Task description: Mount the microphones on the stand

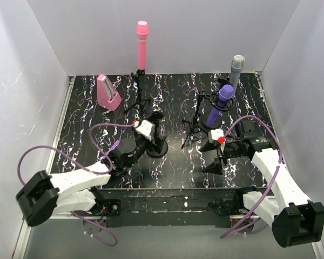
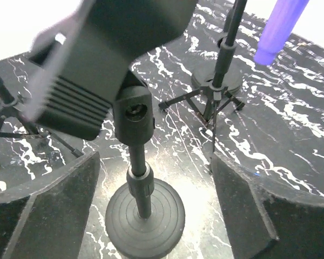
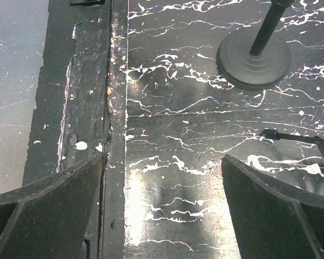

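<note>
A pink microphone stands upright in the back-left tripod stand. A purple microphone and a silver-headed microphone sit in stands at the back right. My left gripper is open, its fingers apart on either side of the round-base stand without touching the pole. A dark, blurred clip sits empty on that stand. My right gripper hangs open over the table near its front edge, holding nothing.
A pink wedge-shaped box stands at the back left. A black tripod stand rises just right of the round-base stand. White walls close in the marbled black table on three sides. The front edge strip runs under the right gripper.
</note>
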